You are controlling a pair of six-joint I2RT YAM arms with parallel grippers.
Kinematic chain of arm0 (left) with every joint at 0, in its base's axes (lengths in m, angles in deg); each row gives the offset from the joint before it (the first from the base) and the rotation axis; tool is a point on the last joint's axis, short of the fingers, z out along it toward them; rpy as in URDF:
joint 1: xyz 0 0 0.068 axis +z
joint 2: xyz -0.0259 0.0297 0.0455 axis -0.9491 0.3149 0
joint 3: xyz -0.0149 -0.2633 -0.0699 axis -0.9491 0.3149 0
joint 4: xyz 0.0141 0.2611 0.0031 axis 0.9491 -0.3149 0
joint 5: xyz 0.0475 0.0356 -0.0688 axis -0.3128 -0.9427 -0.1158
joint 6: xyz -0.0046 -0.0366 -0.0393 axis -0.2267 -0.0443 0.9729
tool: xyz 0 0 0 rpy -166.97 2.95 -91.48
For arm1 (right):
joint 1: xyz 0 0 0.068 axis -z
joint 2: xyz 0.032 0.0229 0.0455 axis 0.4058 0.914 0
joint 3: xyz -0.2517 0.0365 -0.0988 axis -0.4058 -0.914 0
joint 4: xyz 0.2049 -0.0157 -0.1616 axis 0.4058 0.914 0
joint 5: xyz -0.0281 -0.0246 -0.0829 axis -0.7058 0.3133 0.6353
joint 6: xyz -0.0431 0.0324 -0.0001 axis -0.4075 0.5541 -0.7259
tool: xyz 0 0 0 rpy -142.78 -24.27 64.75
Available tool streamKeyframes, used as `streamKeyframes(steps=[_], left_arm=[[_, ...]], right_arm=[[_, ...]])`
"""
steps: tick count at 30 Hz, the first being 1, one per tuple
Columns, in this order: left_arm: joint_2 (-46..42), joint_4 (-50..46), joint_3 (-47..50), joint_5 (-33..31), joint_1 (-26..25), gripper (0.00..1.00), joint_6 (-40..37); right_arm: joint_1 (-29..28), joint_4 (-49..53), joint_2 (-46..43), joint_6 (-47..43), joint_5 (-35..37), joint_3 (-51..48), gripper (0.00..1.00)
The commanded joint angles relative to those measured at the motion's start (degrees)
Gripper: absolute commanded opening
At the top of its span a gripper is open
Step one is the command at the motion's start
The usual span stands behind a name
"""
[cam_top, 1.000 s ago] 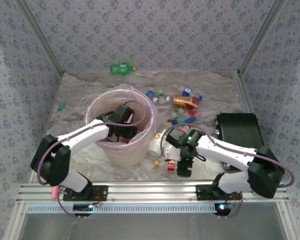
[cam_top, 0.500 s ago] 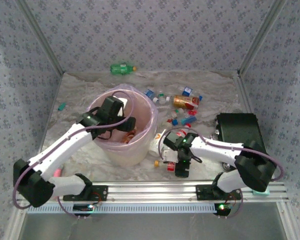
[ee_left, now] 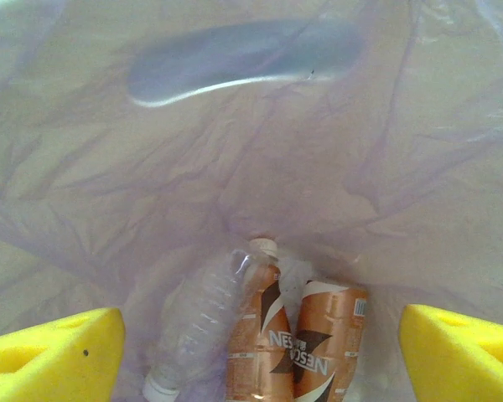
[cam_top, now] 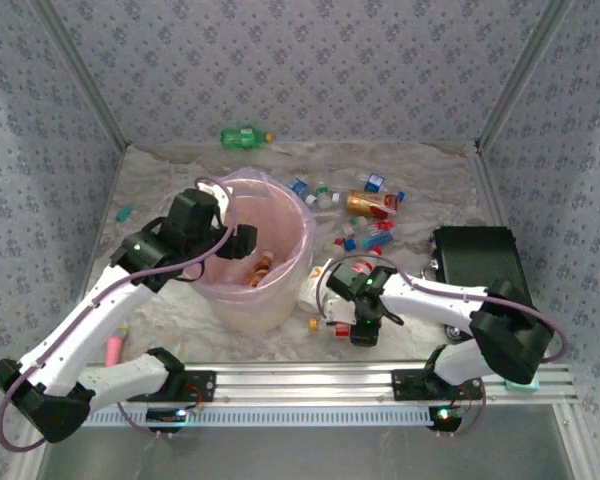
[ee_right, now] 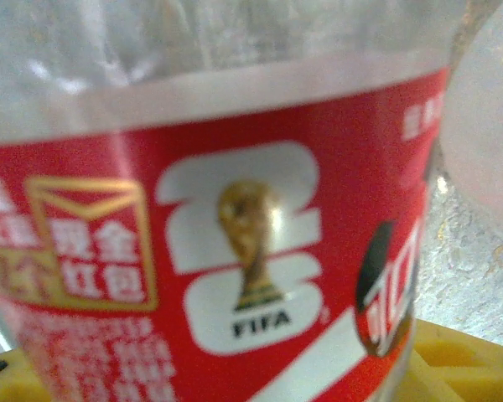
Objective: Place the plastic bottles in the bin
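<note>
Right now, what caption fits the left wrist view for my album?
Open left gripper looks down into the pink-lined bin, where two orange-brown bottles and a clear bottle lie together.

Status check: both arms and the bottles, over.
Left gripper open above bin, empty. Right gripper down at red-labelled bottle, grip not confirmed. Bin holds three bottles; other bottles lie farther back. Pale object crowds the red-labelled bottle.

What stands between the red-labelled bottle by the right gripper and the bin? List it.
A pale bottle lies beside the bin on that side; the left gripper hangs open over the bin's mouth. Both could hinder the red-labelled bottle.
</note>
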Motion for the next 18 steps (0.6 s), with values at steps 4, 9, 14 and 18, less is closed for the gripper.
streamKeyframes(steps=[4,9,14,18], left_arm=[[-1.58,-3.25,-5.02,-3.17,-0.22,0.85,-1.44],[-3.91,-1.48,-7.01,-3.53,-0.19,0.86,-0.72],[-5.22,4.31,-7.31,0.72,-0.24,0.88,0.83],[-3.77,7.71,-10.67,4.86,-0.23,0.89,0.74]], right_arm=[[-0.04,5.94,-3.11,0.47,-0.06,3.11,0.58],[1.12,10.39,-10.18,0.94,-1.27,5.72,0.56],[6.1,9.56,-16.7,2.25,0.66,8.19,0.54],[13.32,7.3,-20.63,4.88,3.04,10.47,0.49]])
